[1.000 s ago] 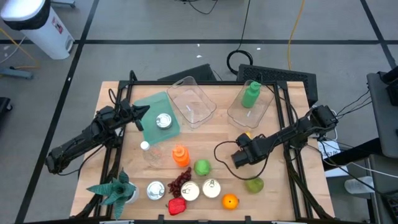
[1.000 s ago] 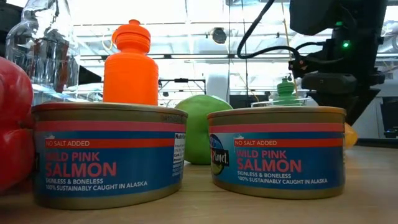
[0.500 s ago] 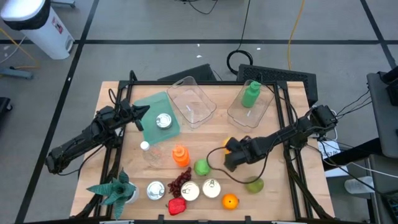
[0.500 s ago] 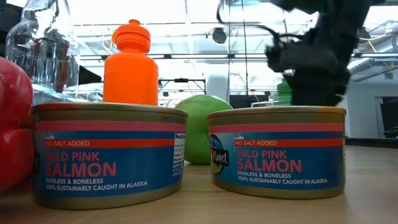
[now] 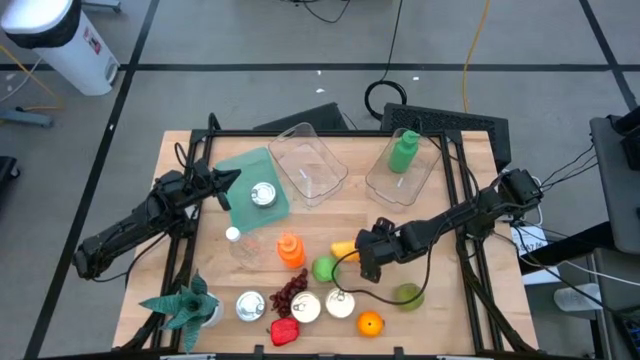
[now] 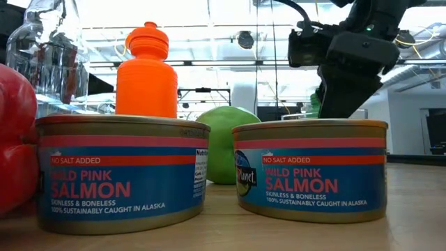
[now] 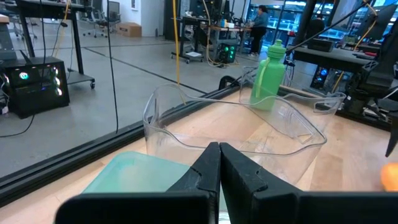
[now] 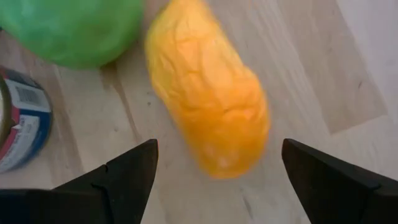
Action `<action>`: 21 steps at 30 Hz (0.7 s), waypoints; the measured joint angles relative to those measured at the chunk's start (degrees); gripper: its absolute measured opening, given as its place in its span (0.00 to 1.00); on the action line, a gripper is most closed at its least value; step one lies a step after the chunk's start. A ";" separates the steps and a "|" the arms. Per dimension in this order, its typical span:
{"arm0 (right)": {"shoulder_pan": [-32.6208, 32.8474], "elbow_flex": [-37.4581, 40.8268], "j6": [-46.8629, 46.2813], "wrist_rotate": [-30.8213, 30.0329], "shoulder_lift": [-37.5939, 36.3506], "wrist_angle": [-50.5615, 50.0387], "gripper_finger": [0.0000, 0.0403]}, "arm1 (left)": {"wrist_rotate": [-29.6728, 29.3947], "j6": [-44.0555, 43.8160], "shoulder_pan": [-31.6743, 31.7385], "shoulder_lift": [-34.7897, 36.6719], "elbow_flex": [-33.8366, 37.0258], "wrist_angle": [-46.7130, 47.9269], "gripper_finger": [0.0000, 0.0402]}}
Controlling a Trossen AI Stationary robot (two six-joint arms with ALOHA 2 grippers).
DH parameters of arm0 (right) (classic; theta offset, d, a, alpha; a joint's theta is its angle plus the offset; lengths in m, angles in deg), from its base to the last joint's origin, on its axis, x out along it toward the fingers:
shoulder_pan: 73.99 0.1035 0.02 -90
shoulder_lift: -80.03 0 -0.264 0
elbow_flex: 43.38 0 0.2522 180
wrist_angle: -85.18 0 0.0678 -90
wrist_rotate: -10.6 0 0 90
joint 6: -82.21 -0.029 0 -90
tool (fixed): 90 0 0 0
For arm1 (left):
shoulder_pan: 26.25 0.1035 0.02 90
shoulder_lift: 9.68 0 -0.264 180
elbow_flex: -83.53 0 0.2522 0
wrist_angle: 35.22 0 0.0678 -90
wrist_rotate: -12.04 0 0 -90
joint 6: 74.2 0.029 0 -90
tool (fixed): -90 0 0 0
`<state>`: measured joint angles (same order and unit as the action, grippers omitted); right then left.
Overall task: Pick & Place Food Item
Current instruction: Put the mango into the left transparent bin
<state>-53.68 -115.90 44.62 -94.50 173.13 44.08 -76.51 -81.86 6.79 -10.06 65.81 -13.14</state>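
A yellow-orange oblong fruit lies on the wood next to a green apple. In the right wrist view the fruit sits between my right gripper's two fingers, which stand wide apart on either side of it without touching. My right gripper is open and points down at it; in the low view its fingertips are hidden behind a salmon can. My left gripper is shut and empty at the teal board, far left.
Two clear tubs stand at the back, the right one holding a green bottle. A can sits on the teal board. An orange bottle, cans, grapes, an orange and a plant crowd the near edge.
My right gripper has gone toward the table's left and near edges. The yellow-orange fruit has moved along with it, from beside the right clear tub to beside the green apple.
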 joint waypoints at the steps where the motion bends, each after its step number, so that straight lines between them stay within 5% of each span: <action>1: -0.02 0.00 0.58 -0.08 0.00 0.40 0.82 | 0.00 0.00 0.00 0.00 0.00 0.00 0.04; 7: 1.13 -1.40 9.69 -1.26 0.04 2.82 0.82 | 0.00 -0.02 -0.02 0.00 0.00 -0.02 0.04; 15: 3.93 -6.60 38.79 -11.96 0.04 2.56 0.82 | 0.00 -0.04 0.00 0.01 0.00 -0.02 0.04; 21: -2.71 -7.21 36.33 -3.55 1.59 5.35 0.82 | 0.00 -0.04 -0.01 0.01 0.00 -0.02 0.04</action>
<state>-56.39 -123.11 80.94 -98.05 174.71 49.43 -76.51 -81.91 6.78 -10.05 65.81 -13.16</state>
